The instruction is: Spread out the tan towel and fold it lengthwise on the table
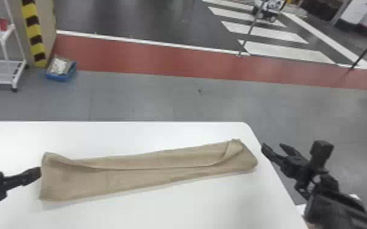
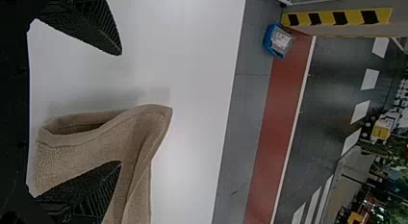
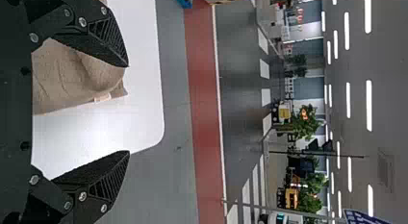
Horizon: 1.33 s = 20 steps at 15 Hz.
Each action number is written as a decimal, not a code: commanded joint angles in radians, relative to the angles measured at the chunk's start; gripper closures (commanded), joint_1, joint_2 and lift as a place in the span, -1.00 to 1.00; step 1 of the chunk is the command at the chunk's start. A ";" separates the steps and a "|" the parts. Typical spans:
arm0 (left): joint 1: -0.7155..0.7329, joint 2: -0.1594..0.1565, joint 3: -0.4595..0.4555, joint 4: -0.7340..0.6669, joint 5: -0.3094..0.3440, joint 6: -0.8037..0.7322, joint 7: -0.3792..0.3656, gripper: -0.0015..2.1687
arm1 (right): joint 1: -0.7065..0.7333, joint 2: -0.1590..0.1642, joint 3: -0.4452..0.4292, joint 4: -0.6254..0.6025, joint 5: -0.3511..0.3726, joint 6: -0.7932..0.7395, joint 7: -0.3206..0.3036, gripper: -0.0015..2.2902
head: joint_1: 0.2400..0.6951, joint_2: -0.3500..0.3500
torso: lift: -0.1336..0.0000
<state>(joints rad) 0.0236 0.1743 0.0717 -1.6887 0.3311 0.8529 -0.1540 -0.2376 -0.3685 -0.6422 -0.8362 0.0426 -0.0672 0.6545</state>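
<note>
The tan towel (image 1: pixel 115 179) lies as a long, narrow strip across the table (image 1: pixel 161 207), its far edge turned over into a loose fold that rises at both ends. At the towel's left end is my left gripper (image 1: pixel 37 175). In the left wrist view the fingers of this gripper (image 2: pixel 120 109) stand wide apart, with the towel (image 2: pixel 96 147) bent around one of them. Off the towel's right end, beside the table's right edge, is my right gripper (image 1: pixel 272 145). The right wrist view shows this gripper (image 3: pixel 128 108) open, one finger overlapping the view of the towel (image 3: pixel 72 80).
The table's rounded far right corner (image 1: pixel 248 126) lies beyond the towel's right end. On the floor past the far edge stand a blue bin (image 1: pixel 60 71) and a white rack (image 1: pixel 1 68), beside a yellow and black striped post (image 1: pixel 35 33).
</note>
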 commanded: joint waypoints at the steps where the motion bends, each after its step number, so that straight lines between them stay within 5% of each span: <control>1: -0.047 0.002 0.002 0.063 0.008 0.058 -0.012 -0.92 | -0.037 -0.015 -0.001 0.023 0.160 -0.016 -0.010 -0.75 | 1.00 -1.00 | 1.00; 4: -0.100 -0.001 -0.004 0.155 0.022 0.143 -0.016 -0.91 | -0.046 -0.021 0.010 0.048 0.229 -0.047 -0.038 -0.64 | 1.00 -1.00 | 1.00; 20: -0.200 -0.038 -0.078 0.311 0.049 0.042 -0.055 -0.67 | -0.029 -0.030 -0.001 0.055 0.197 -0.081 -0.027 -0.64 | 1.00 -1.00 | 1.00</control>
<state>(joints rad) -0.1649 0.1365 0.0012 -1.3953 0.3813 0.8962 -0.2045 -0.2662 -0.3973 -0.6427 -0.7833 0.2419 -0.1479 0.6273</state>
